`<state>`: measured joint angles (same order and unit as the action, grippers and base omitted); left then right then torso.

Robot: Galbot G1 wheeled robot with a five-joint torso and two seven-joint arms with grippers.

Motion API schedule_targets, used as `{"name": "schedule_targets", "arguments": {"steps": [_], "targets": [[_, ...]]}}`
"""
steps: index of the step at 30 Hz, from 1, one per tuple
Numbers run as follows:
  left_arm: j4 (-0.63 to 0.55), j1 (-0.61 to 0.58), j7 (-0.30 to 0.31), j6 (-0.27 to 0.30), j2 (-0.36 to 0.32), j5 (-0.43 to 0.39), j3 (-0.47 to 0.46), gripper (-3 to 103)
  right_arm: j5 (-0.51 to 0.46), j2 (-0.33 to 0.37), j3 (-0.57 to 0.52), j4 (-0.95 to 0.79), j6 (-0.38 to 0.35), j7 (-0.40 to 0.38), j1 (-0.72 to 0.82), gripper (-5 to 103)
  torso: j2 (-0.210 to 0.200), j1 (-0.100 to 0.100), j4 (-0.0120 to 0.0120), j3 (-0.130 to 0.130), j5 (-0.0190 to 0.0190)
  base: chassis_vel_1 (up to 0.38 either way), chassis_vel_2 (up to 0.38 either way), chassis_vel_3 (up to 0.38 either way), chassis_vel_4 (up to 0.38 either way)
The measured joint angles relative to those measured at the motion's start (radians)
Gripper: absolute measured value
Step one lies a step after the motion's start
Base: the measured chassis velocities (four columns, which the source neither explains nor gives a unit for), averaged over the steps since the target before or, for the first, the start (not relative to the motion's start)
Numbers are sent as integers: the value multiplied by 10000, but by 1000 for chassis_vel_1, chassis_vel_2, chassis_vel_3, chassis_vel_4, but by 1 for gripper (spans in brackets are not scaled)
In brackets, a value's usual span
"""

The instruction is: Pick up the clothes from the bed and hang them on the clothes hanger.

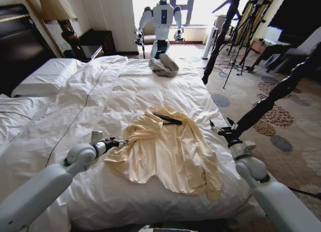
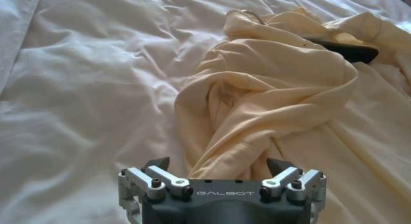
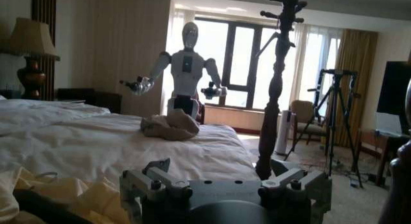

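The left tool (image 1: 122,141) sits low over the bed (image 1: 75,106) with its jaws spread apart — in the left wrist view the two fingers (image 2: 157,164) stand on either side of a bunched fold of the clothes (image 2: 270,103), and I cannot tell whether they touch the fabric. The pale cream-yellow top lies just ahead of this tool, spread rumpled across the white duvet with one sleeve trailing toward the bed's near edge. The clothes hanger (image 1: 168,119) lies partly wrapped in the collar end of the top, beyond the left tool; its dark bar shows at the neckline, and its small hook (image 2: 252,14) pokes out of the fabric. Farther ahead, at the bed's far end, rests a grey-beige cloth bundle (image 1: 164,65). The right tool (image 1: 220,129) hovers off the bed's side, beside a dark turned wooden post (image 1: 271,99) — its fingers (image 3: 157,167) are parted and hold nothing, well apart from the clothes.
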<state>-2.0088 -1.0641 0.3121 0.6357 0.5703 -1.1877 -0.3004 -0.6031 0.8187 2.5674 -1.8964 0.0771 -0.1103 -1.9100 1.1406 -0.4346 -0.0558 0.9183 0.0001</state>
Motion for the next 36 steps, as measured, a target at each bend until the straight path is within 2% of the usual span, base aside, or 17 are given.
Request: {"name": "schedule_targets", "arguments": {"steps": [2,4,6,7,8,11,12,15,16,19,21,27,30,32,33,35,36], "targets": [[-285,-513,244,218,111,-268,-576,100,-45,-17,-115,-54,-16,0,51,100,0,-2,5,1,0,0,0,0,0],[-904,-1890,418,492,252,-497,-1870,100,-72,-6,-201,-68,-19,1,78,100,-1,-3,18,2,-5,0,0,0,0],[-1031,-2184,429,511,290,-449,-2171,100,-76,3,-211,-67,-19,6,82,100,-1,-3,19,1,-5,0,0,0,0],[-1294,-2843,417,529,414,-204,-2839,100,-88,31,-238,-51,-18,18,89,100,0,-2,19,0,-5,0,0,0,0],[-1294,-2843,417,529,414,-204,-2839,100,-88,31,-238,-51,-18,18,89,100,0,-2,19,0,-5,0,0,0,0],[-1989,-4542,295,541,907,412,-4431,100,-107,53,-268,76,-2,97,78,100,0,0,13,0,-4,0,0,0,0],[-1989,-4542,295,541,907,412,-4431,100,-107,53,-268,76,-2,97,78,100,0,0,13,0,-4,0,0,0,0],[-2690,-5791,124,582,1385,842,-5252,100,-133,36,-207,177,5,132,-36,100,0,-2,15,1,-2,0,0,0,0],[-2690,-5791,124,582,1385,842,-5252,100,-133,36,-207,177,5,132,-36,100,0,-2,15,1,-2,0,0,0,0],[-3122,-6734,-273,412,1924,1989,-5527,100,-133,38,-38,235,9,139,-155,100,0,0,17,0,-6,0,0,0,0],[-3173,-6845,-351,353,2019,2180,-5514,100,-129,45,-3,235,11,139,-160,100,0,0,18,0,-7,0,0,0,0],[-3061,-6662,-752,88,2226,3010,-4729,103,-97,64,-109,157,34,139,56,100,0,-2,13,2,-3,0,0,0,0],[-2898,-6610,-1012,-92,2242,3457,-4363,97,-115,13,-344,88,42,150,228,100,0,-2,12,2,-5,0,0,0,0],[-2700,-6592,-1380,-421,2233,4109,-4010,93,-140,-55,-574,69,52,171,350,100,0,-2,14,2,-5,0,0,0,0],[-2700,-6592,-1380,-421,2233,4109,-4010,93,-140,-55,-574,69,52,171,350,100,0,-2,14,2,-5,0,0,0,0],[-2448,-6403,-1681,-705,2192,4664,-3607,85,-163,-99,-727,45,57,174,449,100,0,-1,14,2,-5,0,0,0,0],[-2448,-6403,-1681,-705,2192,4664,-3607,85,-163,-99,-727,45,57,174,449,100,0,-1,14,2,-5,0,0,0,0]]}}
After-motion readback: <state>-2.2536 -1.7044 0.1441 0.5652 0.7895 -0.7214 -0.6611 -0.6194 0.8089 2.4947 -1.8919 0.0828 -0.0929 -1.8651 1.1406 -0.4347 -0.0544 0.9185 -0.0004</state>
